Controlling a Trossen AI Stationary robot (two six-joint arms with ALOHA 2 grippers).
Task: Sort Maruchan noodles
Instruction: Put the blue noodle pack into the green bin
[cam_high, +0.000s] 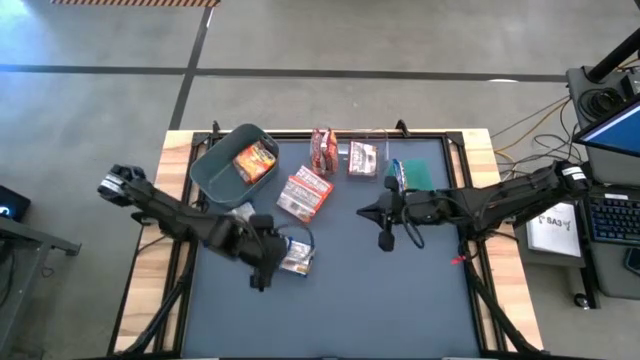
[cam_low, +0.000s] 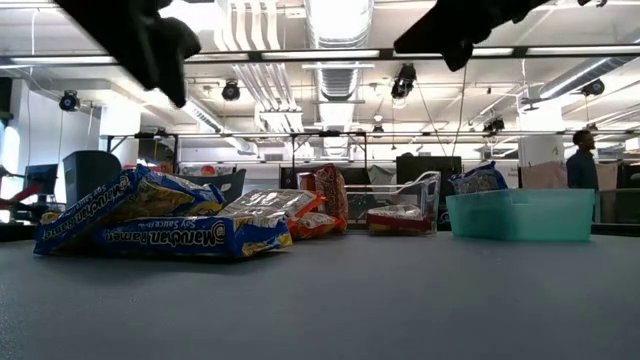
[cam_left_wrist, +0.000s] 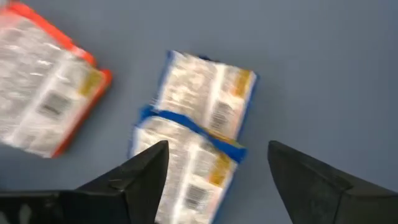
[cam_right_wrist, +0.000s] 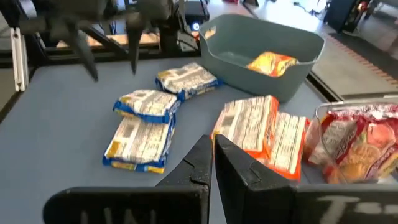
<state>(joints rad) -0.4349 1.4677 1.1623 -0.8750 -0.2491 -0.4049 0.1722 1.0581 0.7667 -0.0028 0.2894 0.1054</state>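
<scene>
Several blue-and-white Maruchan packets (cam_high: 297, 257) lie overlapping on the dark mat, seen also in the left wrist view (cam_left_wrist: 199, 118) and the low view (cam_low: 150, 225). My left gripper (cam_left_wrist: 217, 149) hovers open above them, well off the table (cam_low: 160, 50), touching nothing. Orange-red packets (cam_high: 305, 192) lie near the middle, and one orange packet (cam_high: 255, 160) lies in the grey bin (cam_high: 215, 172). Maroon packets (cam_high: 323, 148) stand at the far side. My right gripper (cam_right_wrist: 213, 146) is shut and raised over the mat's right half (cam_high: 385, 238).
A clear bin (cam_high: 362, 158) holds a maroon-and-white packet. A green bin (cam_high: 420, 175) at the far right holds a blue packet (cam_high: 395, 172). The nearest part of the mat (cam_high: 330, 310) is bare. A person (cam_low: 580, 160) stands in the room beyond.
</scene>
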